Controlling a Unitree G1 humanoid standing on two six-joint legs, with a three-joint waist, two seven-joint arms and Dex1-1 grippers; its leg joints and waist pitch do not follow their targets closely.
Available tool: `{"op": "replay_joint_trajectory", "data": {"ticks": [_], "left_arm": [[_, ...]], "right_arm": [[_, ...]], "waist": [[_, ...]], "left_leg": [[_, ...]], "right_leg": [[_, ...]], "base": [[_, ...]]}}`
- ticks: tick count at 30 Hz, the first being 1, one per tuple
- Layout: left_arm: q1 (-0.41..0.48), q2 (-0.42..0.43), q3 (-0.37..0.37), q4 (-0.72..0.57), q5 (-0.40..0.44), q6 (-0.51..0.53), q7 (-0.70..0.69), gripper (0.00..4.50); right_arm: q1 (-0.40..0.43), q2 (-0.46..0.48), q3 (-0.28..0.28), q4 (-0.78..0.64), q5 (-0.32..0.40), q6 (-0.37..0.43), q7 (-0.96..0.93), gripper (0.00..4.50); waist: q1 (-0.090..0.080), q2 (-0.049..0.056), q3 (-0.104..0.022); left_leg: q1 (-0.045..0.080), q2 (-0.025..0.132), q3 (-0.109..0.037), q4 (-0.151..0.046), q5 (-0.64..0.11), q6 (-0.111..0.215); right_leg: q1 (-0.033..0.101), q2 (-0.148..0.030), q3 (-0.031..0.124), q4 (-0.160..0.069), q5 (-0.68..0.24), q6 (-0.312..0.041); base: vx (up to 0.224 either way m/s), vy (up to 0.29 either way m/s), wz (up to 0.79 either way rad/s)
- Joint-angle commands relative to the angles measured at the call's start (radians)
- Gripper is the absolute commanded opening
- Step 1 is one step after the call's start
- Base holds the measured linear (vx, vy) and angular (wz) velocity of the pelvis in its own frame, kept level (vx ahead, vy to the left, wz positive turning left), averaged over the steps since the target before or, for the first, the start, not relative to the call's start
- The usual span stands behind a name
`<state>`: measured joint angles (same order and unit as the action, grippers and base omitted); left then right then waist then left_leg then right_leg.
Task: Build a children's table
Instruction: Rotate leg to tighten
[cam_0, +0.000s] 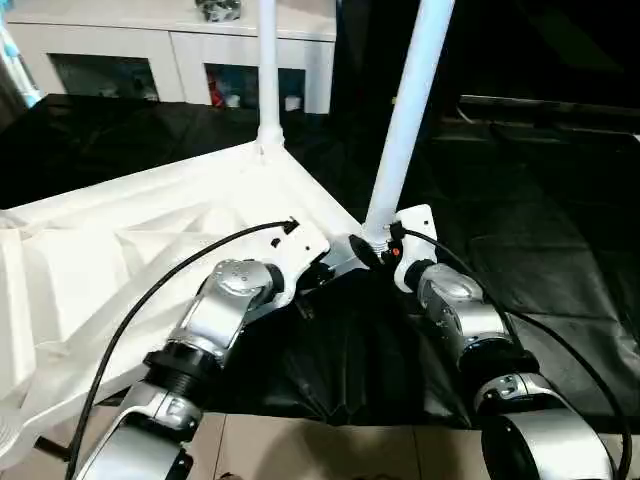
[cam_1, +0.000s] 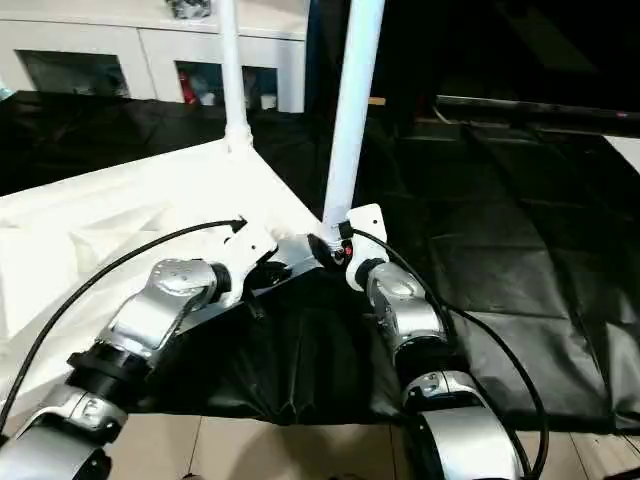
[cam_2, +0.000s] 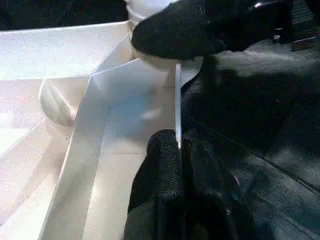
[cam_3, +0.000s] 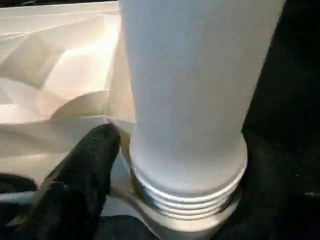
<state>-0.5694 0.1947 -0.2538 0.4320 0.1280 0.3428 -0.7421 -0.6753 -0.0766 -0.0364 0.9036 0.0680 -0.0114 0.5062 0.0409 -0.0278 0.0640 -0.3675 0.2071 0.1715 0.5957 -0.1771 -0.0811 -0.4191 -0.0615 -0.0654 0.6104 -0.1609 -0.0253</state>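
Note:
The white tabletop (cam_0: 150, 230) lies upside down on a black sheet, ribbed underside up. One white leg (cam_0: 268, 70) stands upright in its far corner socket. A second leg (cam_0: 405, 120) stands at the near right corner, and its threaded base (cam_3: 185, 195) sits at the socket. My right gripper (cam_0: 372, 248) is shut on the bottom of this leg, with one black finger (cam_3: 90, 165) against its side. My left gripper (cam_2: 179, 142) is shut on the tabletop's thin rim (cam_2: 177, 100) just beside that corner.
A white cabinet with glass doors (cam_0: 180, 60) stands at the back. The black sheet (cam_0: 520, 220) covers the floor to the right and behind. Pale floor (cam_0: 330, 450) shows at the near edge. Black cables loop over both forearms.

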Motion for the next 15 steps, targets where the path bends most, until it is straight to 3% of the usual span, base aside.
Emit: {"op": "replay_joint_trajectory", "data": {"ticks": [1,8,14,15], "left_arm": [[0.01,-0.012,-0.027,-0.078,-0.071,-0.071,-0.071,0.0],[0.051,0.079,-0.025,-0.132,-0.104,-0.102,-0.212,0.0],[0.069,0.15,-0.022,-0.164,-0.136,-0.118,-0.318,0.0],[0.076,0.17,-0.021,-0.169,-0.146,-0.122,-0.35,0.0]], "right_arm": [[-0.003,0.002,0.065,-0.042,-0.009,-0.018,0.109,4.0],[0.015,-0.122,0.095,-0.065,-0.015,-0.029,0.316,4.0],[0.065,-0.221,0.153,-0.158,0.015,0.001,0.561,4.0],[0.078,-0.24,0.164,-0.184,0.023,0.009,0.605,3.84]], "waist": [[0.004,-0.008,-0.078],[0.009,-0.005,-0.074],[0.017,-0.004,-0.075],[0.018,-0.005,-0.075]], "left_leg": [[0.002,0.019,0.001,-0.061,-0.167,0.058],[0.006,0.02,0.002,-0.062,-0.198,0.062],[0.007,0.022,0.002,-0.061,-0.189,0.068],[0.006,0.022,0.003,-0.061,-0.187,0.069]], "right_leg": [[0.066,-0.071,0.042,-0.069,-0.235,-0.202],[0.061,-0.069,0.043,-0.075,-0.281,-0.199],[0.062,-0.068,0.044,-0.071,-0.252,-0.206],[0.062,-0.069,0.044,-0.071,-0.252,-0.207]], "base": [[0.0,0.0,0.0],[0.0,0.0,0.0],[0.0,0.0,0.0],[0.0,0.0,0.0]]}}
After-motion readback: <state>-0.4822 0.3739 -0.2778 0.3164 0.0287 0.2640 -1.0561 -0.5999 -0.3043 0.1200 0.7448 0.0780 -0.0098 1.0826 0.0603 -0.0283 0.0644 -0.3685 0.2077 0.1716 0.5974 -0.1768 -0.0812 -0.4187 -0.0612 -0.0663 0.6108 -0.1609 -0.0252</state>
